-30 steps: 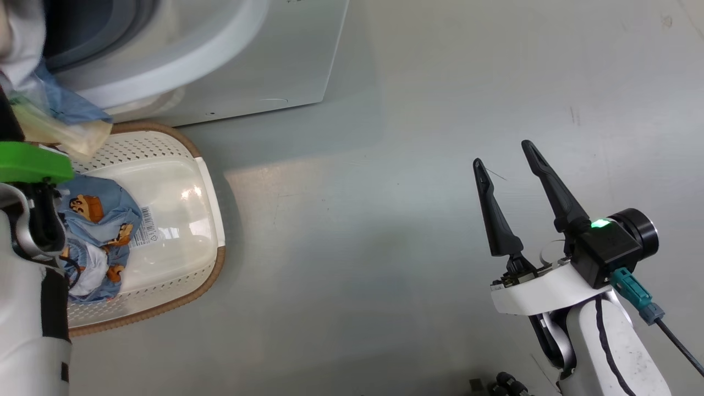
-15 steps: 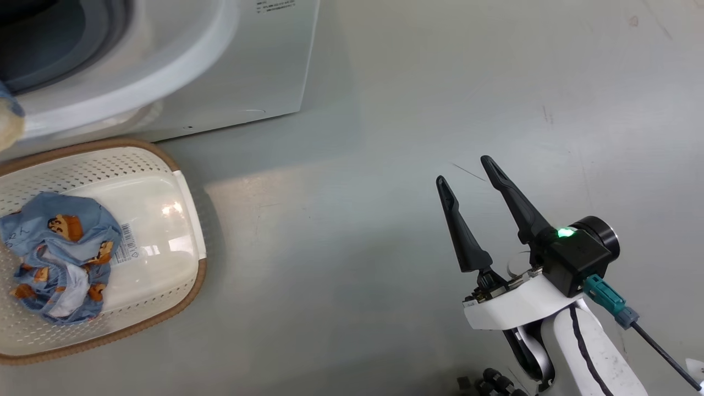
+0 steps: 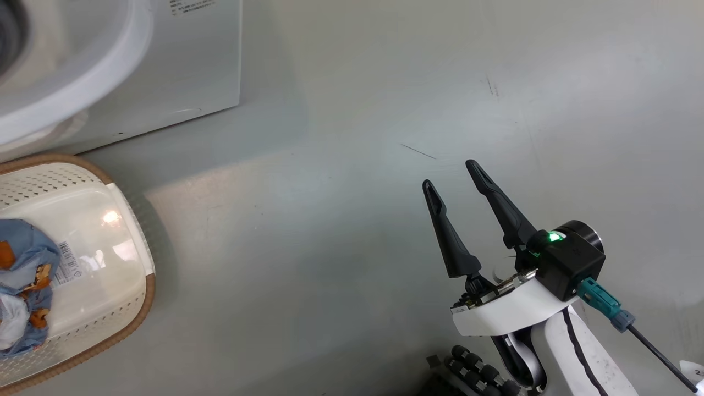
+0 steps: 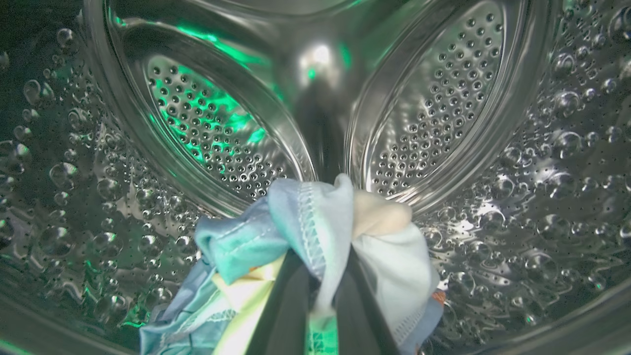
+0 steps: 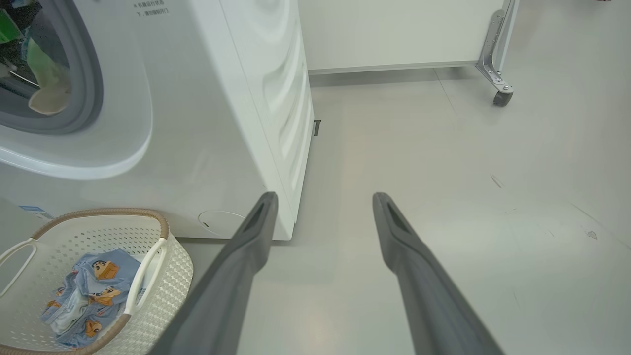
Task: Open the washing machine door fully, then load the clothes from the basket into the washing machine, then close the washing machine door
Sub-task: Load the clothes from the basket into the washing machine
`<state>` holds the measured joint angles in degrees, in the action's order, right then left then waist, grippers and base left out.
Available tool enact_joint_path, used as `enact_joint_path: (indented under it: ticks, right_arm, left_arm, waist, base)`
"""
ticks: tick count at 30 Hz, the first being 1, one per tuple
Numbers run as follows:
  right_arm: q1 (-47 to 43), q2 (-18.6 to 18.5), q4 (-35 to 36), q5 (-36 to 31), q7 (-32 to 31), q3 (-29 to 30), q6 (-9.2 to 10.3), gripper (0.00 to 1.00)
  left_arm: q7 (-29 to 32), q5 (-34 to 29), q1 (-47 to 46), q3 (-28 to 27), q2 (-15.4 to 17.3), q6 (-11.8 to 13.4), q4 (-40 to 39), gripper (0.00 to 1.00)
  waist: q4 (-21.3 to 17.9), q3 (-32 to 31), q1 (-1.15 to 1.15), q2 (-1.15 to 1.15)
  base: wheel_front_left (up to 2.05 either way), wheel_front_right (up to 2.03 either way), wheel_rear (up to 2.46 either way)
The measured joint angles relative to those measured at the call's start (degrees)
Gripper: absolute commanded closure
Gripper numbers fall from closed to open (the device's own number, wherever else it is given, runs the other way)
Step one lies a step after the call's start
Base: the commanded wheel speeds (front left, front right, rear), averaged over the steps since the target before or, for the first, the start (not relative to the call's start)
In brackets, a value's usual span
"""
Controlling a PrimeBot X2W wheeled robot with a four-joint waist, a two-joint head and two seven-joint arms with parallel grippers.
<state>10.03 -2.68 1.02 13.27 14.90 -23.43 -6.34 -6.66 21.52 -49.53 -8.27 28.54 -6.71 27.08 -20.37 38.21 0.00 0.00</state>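
Gripping a bunch of light blue and cream clothes [image 4: 305, 222], the left gripper [image 4: 323, 278] is well inside the steel drum [image 4: 434, 98] of the washing machine [image 5: 212, 123]. The drum's back wall is straight ahead at twelve o'clock, so letting go here should land the bunch inside. The right gripper [image 3: 451, 174] hangs spread and empty over the floor [image 3: 341, 231]. The basket [image 3: 132, 308], with more clothes [image 3: 25, 264] in it, lies well apart toward nine o'clock in the head view.

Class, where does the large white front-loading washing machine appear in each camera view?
Head view: large white front-loading washing machine, upper left corner.
Left wrist view: its perforated steel drum, seen from inside.
Right wrist view: washing machine along the left, top to middle.
Shared landmark: cream-white perforated plastic basket at lower left, head and right wrist views.
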Motion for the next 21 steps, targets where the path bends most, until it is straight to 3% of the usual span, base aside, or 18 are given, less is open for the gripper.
enact_joint_path:
  ticks: [6, 21]
  right_arm:
    - [-0.2, 0.2, 0.1, 0.0, 0.0, -0.1, 0.77, 0.0]
    - [-0.3, 0.3, 0.2, 0.3, 0.0, -1.0, 0.93, 0.0]
  left_arm:
    - [0.4, -1.8, -5.5, 0.8, 2.4, 0.0, 1.1, 1.0]
    - [-2.6, -3.4, -13.2, 1.1, 3.8, 0.3, 6.1, 1.0]
  waist:
    - [-1.8, 2.2, 0.0, 0.0]
    - [-3.1, 4.7, 0.0, 0.0]
  base:
    - [0.0, 0.0, 0.0]
    - [0.0, 0.0, 0.0]
